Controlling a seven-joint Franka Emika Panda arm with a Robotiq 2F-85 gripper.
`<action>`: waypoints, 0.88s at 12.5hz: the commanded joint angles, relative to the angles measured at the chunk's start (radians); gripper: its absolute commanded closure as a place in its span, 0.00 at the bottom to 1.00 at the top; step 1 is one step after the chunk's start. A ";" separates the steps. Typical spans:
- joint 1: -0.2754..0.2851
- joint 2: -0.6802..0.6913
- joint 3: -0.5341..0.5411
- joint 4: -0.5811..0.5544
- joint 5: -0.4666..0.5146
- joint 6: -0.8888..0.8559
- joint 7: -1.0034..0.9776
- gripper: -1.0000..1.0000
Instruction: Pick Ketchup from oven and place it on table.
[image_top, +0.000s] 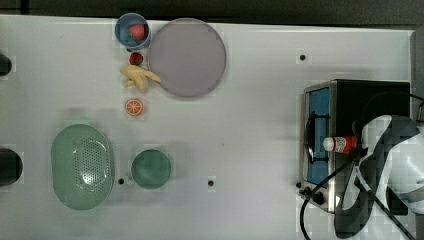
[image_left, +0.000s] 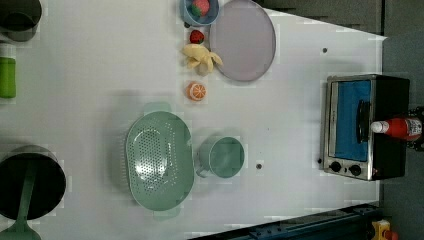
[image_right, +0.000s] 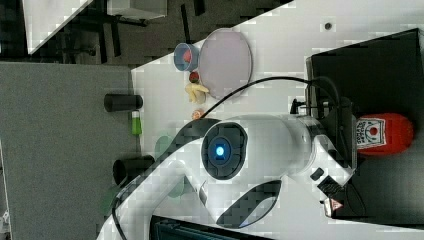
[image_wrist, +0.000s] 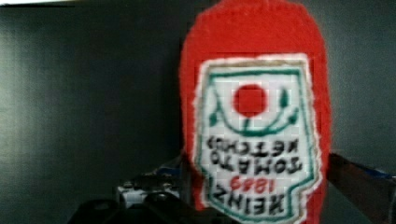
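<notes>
The big white table (image_top: 240, 130) holds everything, and the oven (image_top: 360, 145) is the thing to place the rest by. The oven stands at the table's far end in the top view's right, with its blue glass door facing the middle of the table. The white robot arm (image_right: 250, 150) leans over the oven's black top. The round lilac plate (image_top: 186, 57), the green strainer (image_top: 82, 166) and the green cup (image_top: 151, 168) all sit well apart from the oven, out on the open table. The Ketchup (image_top: 341, 144) lies on its side on top of the oven, not inside it, with its white cap sticking out over the door. The gripper (image_wrist: 254, 205) is right at the bottle's red body, and its jaws are spread wide, one on each side, not pinching anything yet. From here I think a few things could go wrong. The bottle is round and fuzzy, so a nudge from one finger could make it roll off the oven top. If the jaws close too near the bottle's end, it could tip and slip out when lifted.
</notes>
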 joint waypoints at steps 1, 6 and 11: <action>-0.010 -0.031 -0.014 0.020 0.024 0.012 -0.056 0.37; 0.061 -0.170 -0.011 0.184 0.020 -0.252 -0.056 0.37; 0.191 -0.274 0.147 0.212 -0.009 -0.457 -0.047 0.37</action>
